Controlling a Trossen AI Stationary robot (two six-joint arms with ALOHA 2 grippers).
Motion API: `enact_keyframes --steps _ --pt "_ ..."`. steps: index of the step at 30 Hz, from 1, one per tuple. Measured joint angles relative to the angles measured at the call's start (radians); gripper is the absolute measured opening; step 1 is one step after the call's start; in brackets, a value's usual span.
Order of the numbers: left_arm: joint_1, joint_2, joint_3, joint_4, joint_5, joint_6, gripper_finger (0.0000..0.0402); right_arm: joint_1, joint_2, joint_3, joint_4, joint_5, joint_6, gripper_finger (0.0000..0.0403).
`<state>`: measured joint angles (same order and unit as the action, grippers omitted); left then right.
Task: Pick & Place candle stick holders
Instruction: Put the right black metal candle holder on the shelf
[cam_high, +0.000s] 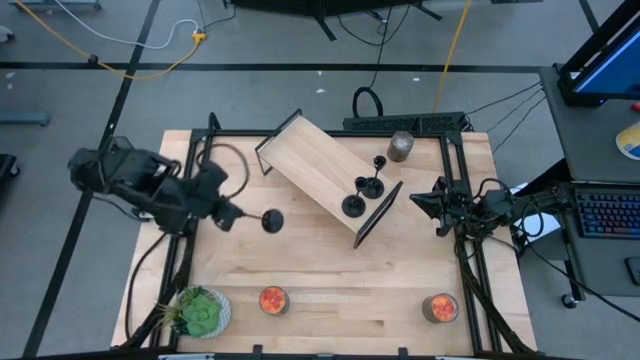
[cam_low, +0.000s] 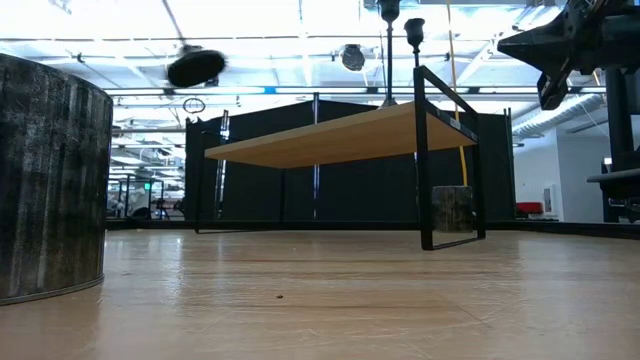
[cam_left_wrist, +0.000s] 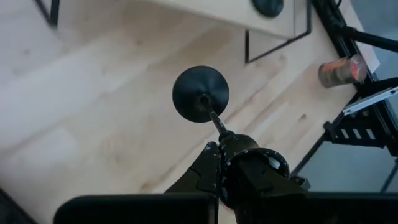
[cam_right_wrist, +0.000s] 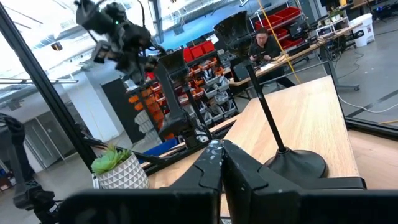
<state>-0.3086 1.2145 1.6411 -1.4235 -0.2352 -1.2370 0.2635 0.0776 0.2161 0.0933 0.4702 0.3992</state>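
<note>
My left gripper hangs over the table's left half, shut on a black candle stick holder whose round base points down and toward the table's right. The other two black holders stand by their bases on a raised wooden shelf in the middle. One of them shows close in the right wrist view. My right gripper is shut and empty, in the air just right of the shelf. My left gripper pinches the holder at the cup end of its thin stem between its two fingers; the cup itself shows at the fingers. The stem sticks out forward along the fingers, and the round base is at the far end. The holder hangs tilted, base down, lifted clear of the table.
A grey cylindrical jar stands behind the shelf. Two jars with orange-red tops and a potted plant stand along the near edge. A black frame borders the table. A person sits at a desk in the room beyond.
</note>
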Motion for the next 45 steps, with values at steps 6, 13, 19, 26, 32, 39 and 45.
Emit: enact_keyframes --steps 6,13,19,26,32,39,45 --pt "0.153 0.103 0.154 0.004 0.044 0.233 0.0014 0.000 0.000 0.000 0.000 0.000 0.000 0.0000" --pt "0.306 0.225 0.308 0.010 0.117 0.455 0.0014 0.000 0.000 0.000 0.000 0.000 0.000 0.0000" --pt "0.413 0.339 0.406 0.022 0.210 0.592 0.0014 0.000 0.000 0.000 0.000 0.000 0.000 0.0000" --pt "0.506 0.445 0.478 0.041 0.298 0.709 0.0014 0.000 0.006 0.001 -0.023 0.000 0.031 0.0000" --pt "0.565 0.502 0.516 0.074 0.351 0.777 0.0014 0.000 0.035 0.001 -0.023 0.000 0.034 0.0000" --pt "0.616 0.537 0.519 0.157 0.424 0.813 0.0014 0.000 0.054 0.001 -0.023 0.000 0.052 0.0000" --pt "0.637 0.570 0.518 0.198 0.460 0.821 0.0014 0.000 0.054 0.001 -0.023 0.000 0.053 0.0000"
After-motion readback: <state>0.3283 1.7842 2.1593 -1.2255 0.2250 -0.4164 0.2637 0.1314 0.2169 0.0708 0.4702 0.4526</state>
